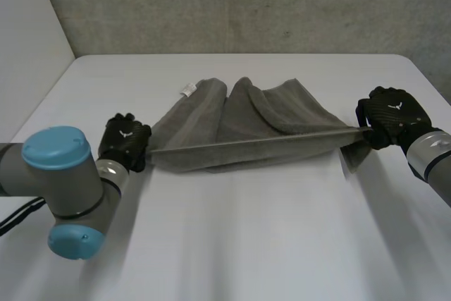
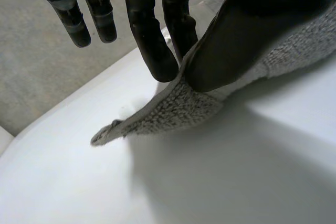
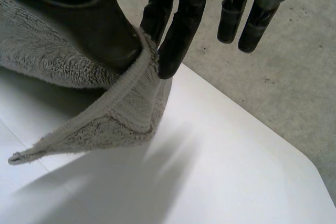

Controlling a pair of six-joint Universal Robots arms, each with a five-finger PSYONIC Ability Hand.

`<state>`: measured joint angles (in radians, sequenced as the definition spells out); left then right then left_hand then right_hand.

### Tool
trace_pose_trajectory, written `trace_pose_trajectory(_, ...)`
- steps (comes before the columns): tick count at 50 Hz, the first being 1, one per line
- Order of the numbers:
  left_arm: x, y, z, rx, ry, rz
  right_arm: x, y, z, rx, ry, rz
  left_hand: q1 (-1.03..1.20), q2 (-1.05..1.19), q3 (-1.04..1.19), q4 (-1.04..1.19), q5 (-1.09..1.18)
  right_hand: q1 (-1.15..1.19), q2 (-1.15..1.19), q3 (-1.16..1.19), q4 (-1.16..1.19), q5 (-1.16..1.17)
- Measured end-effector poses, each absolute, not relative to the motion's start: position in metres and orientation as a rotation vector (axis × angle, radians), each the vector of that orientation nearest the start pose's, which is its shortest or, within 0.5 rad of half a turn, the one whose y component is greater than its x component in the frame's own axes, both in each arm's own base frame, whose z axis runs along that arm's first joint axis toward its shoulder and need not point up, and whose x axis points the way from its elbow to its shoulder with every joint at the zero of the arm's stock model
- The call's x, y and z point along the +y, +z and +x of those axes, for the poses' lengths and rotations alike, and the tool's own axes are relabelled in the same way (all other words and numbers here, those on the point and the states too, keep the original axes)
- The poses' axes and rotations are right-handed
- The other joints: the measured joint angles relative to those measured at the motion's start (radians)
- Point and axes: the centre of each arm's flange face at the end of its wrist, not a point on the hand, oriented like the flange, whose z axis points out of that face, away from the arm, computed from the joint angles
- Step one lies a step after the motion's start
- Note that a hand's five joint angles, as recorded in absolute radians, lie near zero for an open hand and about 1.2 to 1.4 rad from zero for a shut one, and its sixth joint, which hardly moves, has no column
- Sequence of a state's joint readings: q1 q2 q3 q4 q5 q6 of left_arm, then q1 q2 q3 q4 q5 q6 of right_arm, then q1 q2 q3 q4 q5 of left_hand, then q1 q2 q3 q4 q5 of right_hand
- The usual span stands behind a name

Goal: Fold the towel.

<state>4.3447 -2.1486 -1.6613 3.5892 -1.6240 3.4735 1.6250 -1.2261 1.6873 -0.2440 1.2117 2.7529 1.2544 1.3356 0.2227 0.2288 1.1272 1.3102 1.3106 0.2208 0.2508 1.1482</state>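
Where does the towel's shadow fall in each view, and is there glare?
Head view: the towel leaves a narrow soft shadow on the table under its near edge. Left wrist view: a broad shadow lies under the corner pinched by the left hand. Right wrist view: the same under the corner in the right hand. No clear glare on the table.

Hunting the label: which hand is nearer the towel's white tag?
The left hand; the white tag is on the towel's far-left corner, well off the right hand.
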Motion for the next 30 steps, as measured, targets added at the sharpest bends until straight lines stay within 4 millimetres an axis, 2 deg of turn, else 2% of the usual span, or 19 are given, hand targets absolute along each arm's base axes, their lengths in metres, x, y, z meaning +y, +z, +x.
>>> trace_pose_trajectory(4,-0.307,0.135,-0.246,2.275,-1.994,0.752,-0.328,0.193,0.181,2.220,-1.946,-0.860,0.000,0.001,0.000,0.000,0.000,0.000,0.007,0.000,0.000,0.000)
trace_pose_trajectory(8,-0.310,0.161,-0.242,2.215,-2.079,0.725,-0.324,0.213,0.183,2.188,-1.978,-0.876,0.000,0.002,0.000,0.000,0.000,0.000,0.016,0.000,0.000,0.000)
trace_pose_trajectory(10,-0.309,0.185,-0.241,2.157,-2.160,0.718,-0.320,0.230,0.184,2.156,-2.007,-0.895,0.000,0.002,0.000,0.000,0.001,0.000,0.019,0.000,0.000,0.000)
trace_pose_trajectory(14,-0.303,0.220,-0.241,2.065,-2.279,0.716,-0.313,0.257,0.186,2.094,-2.058,-0.955,0.000,0.007,0.000,0.000,0.014,0.000,0.019,0.000,0.000,0.000)
trace_pose_trajectory(16,-0.298,0.238,-0.240,2.015,-2.334,0.715,-0.308,0.270,0.187,2.060,-2.089,-1.002,0.000,0.008,0.000,0.000,0.018,0.000,0.019,0.000,0.000,0.003)
trace_pose_trajectory(18,-0.288,0.264,-0.240,1.936,-2.412,0.710,-0.301,0.288,0.187,2.010,-2.143,-1.087,0.000,0.009,0.000,0.000,0.018,0.000,0.019,0.000,0.000,0.004)
trace_pose_trajectory(25,-0.258,0.318,-0.233,1.779,-2.548,0.689,-0.280,0.326,0.188,1.894,-2.298,-1.342,0.000,0.011,0.000,0.000,0.018,0.000,0.019,0.000,0.000,0.004)
trace_pose_trajectory(27,-0.248,0.331,-0.230,1.750,-2.574,0.695,-0.273,0.335,0.188,1.859,-2.343,-1.423,0.000,0.012,0.000,0.000,0.018,0.000,0.019,0.000,0.000,0.004)
trace_pose_trajectory(30,-0.241,0.338,-0.227,1.741,-2.586,0.716,-0.268,0.339,0.188,1.827,-2.372,-1.507,0.000,0.012,0.000,0.000,0.018,0.000,0.019,0.000,0.000,0.004)
